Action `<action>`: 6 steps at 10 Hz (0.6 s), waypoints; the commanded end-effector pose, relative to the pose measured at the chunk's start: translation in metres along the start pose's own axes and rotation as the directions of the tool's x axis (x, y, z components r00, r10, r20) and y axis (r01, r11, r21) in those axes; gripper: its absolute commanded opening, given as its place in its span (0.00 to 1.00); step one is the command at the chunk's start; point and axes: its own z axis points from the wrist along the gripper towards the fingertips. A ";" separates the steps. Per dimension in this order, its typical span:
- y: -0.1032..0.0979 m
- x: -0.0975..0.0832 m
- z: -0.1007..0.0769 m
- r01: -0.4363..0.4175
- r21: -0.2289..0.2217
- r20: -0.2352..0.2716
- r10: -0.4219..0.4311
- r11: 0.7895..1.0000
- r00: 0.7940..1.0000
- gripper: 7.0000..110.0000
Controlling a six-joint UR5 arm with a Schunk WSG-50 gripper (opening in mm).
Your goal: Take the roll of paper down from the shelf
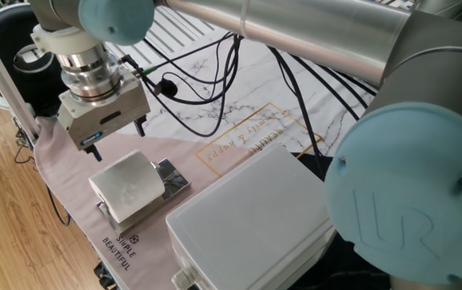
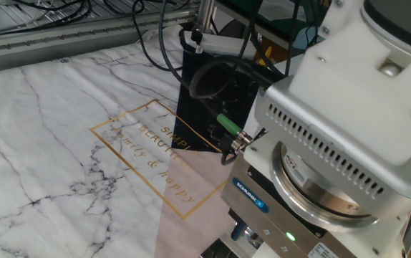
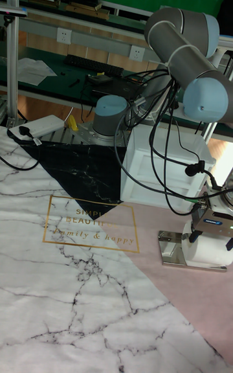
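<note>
gold "simple beautiful" lettering on the marble mat (image 3: 77, 263).

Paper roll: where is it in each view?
One fixed view: the paper roll sits lower left, on the chrome shelf, below the end effector.
The other fixed view: not visible; the end effector housing fills that corner.
Tall fixed view: lower right.
Shared landmark: the gold-lettered frame.

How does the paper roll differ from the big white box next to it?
The paper roll is small, soft-looking and rounded; the white box is much larger, hard and flat-topped with square edges. The roll lies on the chrome shelf, directly under the gripper; the box sits on the table beside it. Both are white.
</note>
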 end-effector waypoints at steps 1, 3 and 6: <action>-0.004 0.004 -0.002 0.008 0.006 -0.022 -0.008 1.000 1.000 0.79; -0.003 -0.001 -0.002 0.043 0.002 -0.001 -0.043 0.999 0.999 0.79; 0.003 -0.017 -0.002 0.063 -0.016 0.065 -0.062 0.998 0.996 0.57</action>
